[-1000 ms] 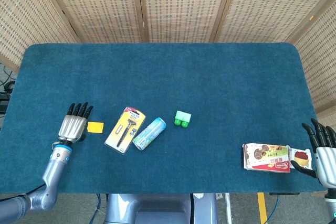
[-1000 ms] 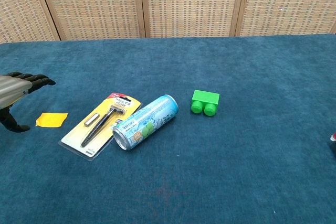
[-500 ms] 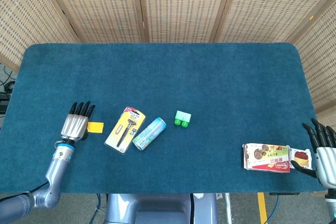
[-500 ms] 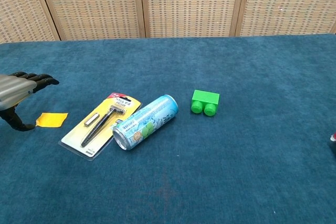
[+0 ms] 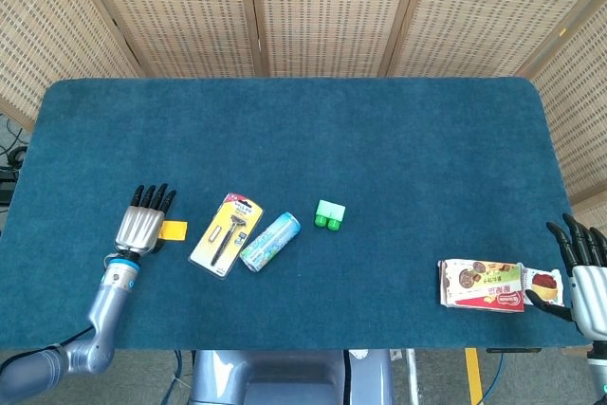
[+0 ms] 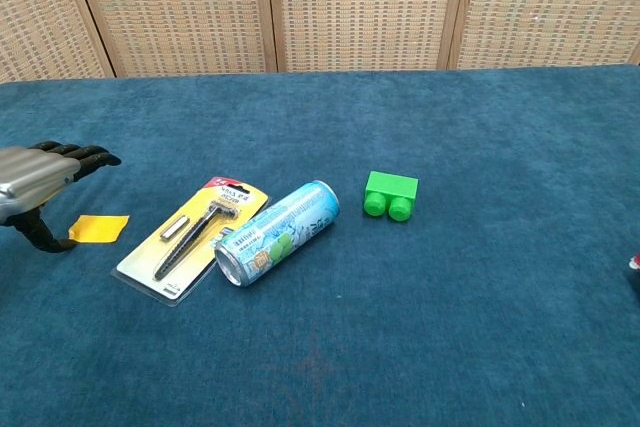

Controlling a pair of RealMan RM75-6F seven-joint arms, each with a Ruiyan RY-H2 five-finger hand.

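My left hand (image 5: 142, 225) (image 6: 40, 179) hovers flat, fingers stretched forward and apart, holding nothing, just left of a small yellow card (image 5: 173, 230) (image 6: 99, 228); its thumb tip comes down at the card's left edge. Right of the card lie a packaged razor (image 5: 227, 234) (image 6: 194, 237), a light blue can on its side (image 5: 270, 241) (image 6: 278, 232), and a green two-stud brick (image 5: 330, 215) (image 6: 391, 195). My right hand (image 5: 586, 274) sits at the table's front right corner, fingers spread, empty, beside a snack packet (image 5: 481, 285).
The blue cloth table (image 5: 379, 139) is backed by wicker screens (image 5: 332, 7). Its front edge runs under the left forearm and close to the right hand.
My left hand has slid right toward the yellow card, its thumb now reaching the card's edge. The right hand and all objects stayed still.
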